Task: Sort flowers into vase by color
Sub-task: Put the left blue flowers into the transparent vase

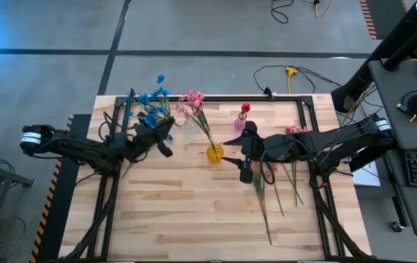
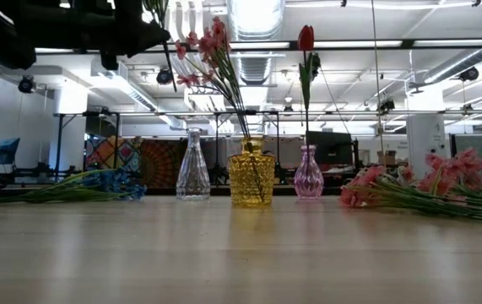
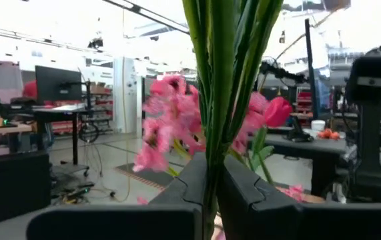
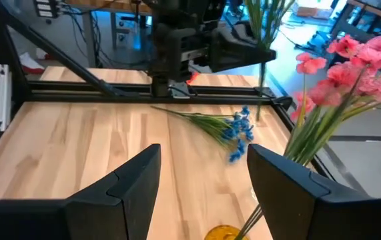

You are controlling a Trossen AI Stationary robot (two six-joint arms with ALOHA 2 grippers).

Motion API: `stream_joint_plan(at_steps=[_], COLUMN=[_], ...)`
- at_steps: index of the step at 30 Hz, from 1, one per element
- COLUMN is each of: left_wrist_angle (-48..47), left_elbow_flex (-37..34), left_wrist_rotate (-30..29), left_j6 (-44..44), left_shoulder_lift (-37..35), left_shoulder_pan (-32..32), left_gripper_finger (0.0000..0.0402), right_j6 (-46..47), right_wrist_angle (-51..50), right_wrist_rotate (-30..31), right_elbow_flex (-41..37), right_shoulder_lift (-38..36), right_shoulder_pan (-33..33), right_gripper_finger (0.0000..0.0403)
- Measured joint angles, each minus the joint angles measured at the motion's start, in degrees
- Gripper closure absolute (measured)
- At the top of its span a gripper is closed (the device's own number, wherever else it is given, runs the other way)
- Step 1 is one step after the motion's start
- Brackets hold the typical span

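Right, your left gripper (image 3: 211, 193) has its jaws pinched tight on a bundle of green stems (image 3: 225, 80), and they run straight up out of the fingers, long axis near vertical. Judging by the high view, these are the blue flowers (image 1: 153, 97), whose heads splay out toward 12 o'clock of that gripper at the table's far edge.

Now the clear vase (image 1: 189, 128) sits just off at 3 o'clock from your left jaws in the high view, closer to this arm than to the other. That's the relation to watch: stems upright and gripped, the empty neck a short slide to the right. You'd want the stem ends over that mouth before lowering.

Your right gripper (image 4: 203, 175) hangs with jaws half open and nothing between them, hovering just right of the yellow vase (image 1: 215, 153), which already holds the pink sprays (image 1: 191, 101). Past it at 12 o'clock the pink vase (image 1: 240, 121) carries one red bud (image 1: 245, 107).

More blue flowers lie flat on the wood (image 4: 233, 128) under the left arm, and loose pink stems (image 1: 277, 186) lie at 6 o'clock of the right arm, pointing toward the near edge.
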Motion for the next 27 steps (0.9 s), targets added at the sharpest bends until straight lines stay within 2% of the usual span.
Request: stream_joint_plan(at_steps=[3, 9, 13, 19, 27], left_wrist_angle=[0.2, 0.2, 2.7, 13.8, 15.7], left_elbow_flex=[0.0, 0.0, -1.2, -6.4, -7.2], left_wrist_rotate=[3.6, 9.5, 10.4, 10.4, 8.9], left_j6=[-0.8, -3.7, -4.1, -3.2, -3.3], left_shoulder_lift=[0.0, 1.2, 2.1, 2.4, 4.2], left_shoulder_pan=[3.0, 8.3, 8.9, 9.6, 11.9], left_gripper_finger=[0.04, 0.04, 0.04, 0.04, 0.04], right_j6=[0.0, 0.5, 1.0, 1.0, 0.0], right_wrist_angle=[0.6, 0.8, 2.0, 3.5, 4.9], right_wrist_rotate=[-1.9, -1.9, -2.1, -2.2, -2.2], right_elbow_flex=[-1.3, -3.9, -5.8, -7.0, -7.0], right_shoulder_lift=[-1.0, -2.9, -4.1, -6.0, -5.7], right_shoulder_pan=[-1.4, -4.3, -5.1, -5.1, -5.1], right_gripper_finger=[0.0186, 0.0186, 0.0186, 0.0186, 0.0186])
